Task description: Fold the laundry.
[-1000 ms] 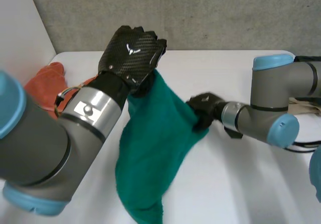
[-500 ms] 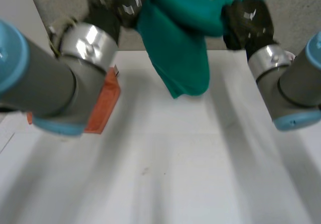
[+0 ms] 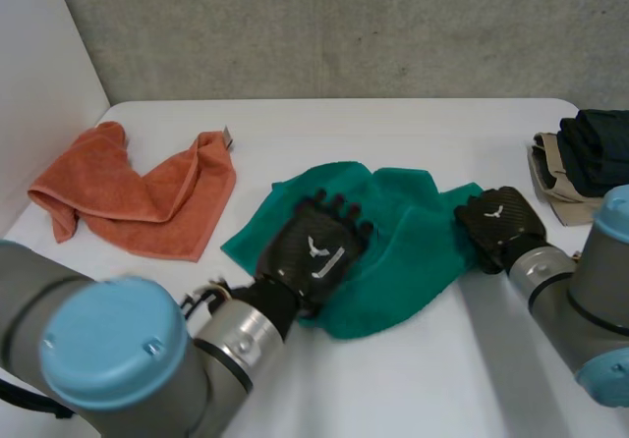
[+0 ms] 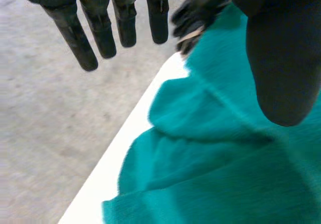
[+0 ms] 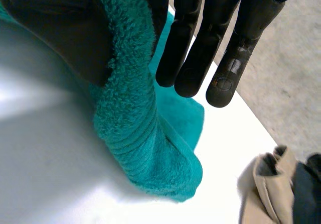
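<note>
Green towel [image 3: 403,256]: lies crumpled on the white desk [image 3: 413,389], near its middle, with several loose folds across it.

Left hand [image 3: 313,253]: hovers palm down above the towel's left-middle area. In the left wrist view its fingers [image 4: 75,33] are straight and slightly spread, held in the air above the towel, short of its far edge. The thumb [image 4: 283,58] is extended over the cloth, well apart from the fingers. Nothing is clamped; the hand merely hovers over the fabric.

Right hand [image 3: 499,224]: sits at the towel's right corner. In the right wrist view a thick ridge of towel [image 5: 135,123] rises from the desk and runs up between the thumb [image 5: 65,28] and the fingers [image 5: 188,38]. The thumb presses this ridge against the nearest finger, so the corner is pinched. The remaining fingers are straight, close together and clear of the cloth (only the thumb side carries the grip).

Other items on the desk:
- An orange towel [image 3: 138,197] lies bunched near the far left corner, apart from the green towel.
- A stack of folded clothes [image 3: 580,158], beige below and dark on top, stands at the right edge, just beyond the right hand; the right wrist view shows its corner [image 5: 266,189] past the towel's end.
</note>
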`<state>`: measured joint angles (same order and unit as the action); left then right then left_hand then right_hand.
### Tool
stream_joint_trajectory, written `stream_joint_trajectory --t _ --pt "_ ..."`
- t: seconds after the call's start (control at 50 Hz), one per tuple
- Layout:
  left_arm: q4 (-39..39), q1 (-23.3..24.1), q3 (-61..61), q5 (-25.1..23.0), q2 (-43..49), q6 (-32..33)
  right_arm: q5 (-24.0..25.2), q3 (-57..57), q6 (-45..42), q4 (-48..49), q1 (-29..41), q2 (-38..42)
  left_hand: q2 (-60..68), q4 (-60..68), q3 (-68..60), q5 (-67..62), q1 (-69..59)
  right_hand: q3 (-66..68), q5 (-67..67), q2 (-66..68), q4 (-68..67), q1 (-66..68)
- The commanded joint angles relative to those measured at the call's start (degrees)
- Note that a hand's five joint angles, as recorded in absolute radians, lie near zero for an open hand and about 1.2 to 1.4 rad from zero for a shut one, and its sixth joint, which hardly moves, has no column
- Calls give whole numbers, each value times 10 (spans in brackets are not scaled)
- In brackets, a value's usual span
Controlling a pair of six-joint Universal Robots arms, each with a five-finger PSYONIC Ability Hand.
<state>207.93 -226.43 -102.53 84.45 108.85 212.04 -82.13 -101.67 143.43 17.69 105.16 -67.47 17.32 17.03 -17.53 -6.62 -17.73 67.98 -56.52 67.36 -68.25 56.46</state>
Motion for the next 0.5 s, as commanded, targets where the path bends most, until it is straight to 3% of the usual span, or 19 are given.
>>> stream_joint_trajectory --t 0.02,0.1,0.24,0.3,0.4,0.5 --pt "-32 -80 -11 0 -41 -22 0 7 27 -4 -35 -4 -14 -11 16 7 18 120 -135 126 -118 235" --pt "-65 -117 -14 -17 -41 -52 3 12 51 -4 -46 13 -12 -9 14 5 16 120 -135 126 -118 235" --pt "-75 -194 -14 -121 -22 -64 3 26 54 -3 -50 30 5 8 -3 -12 -1 120 -135 126 -118 235" --pt "-74 -220 8 -176 27 -58 4 26 54 -3 -50 30 20 23 -18 -27 -16 120 -135 126 -118 235" --pt "-81 -243 62 -225 92 -9 3 21 55 -4 -48 30 35 38 -33 -42 -31 120 -135 126 -118 235" --pt "-82 -257 92 -227 138 56 3 18 55 -4 -48 30 43 46 -41 -50 -39 120 -135 126 -118 235"
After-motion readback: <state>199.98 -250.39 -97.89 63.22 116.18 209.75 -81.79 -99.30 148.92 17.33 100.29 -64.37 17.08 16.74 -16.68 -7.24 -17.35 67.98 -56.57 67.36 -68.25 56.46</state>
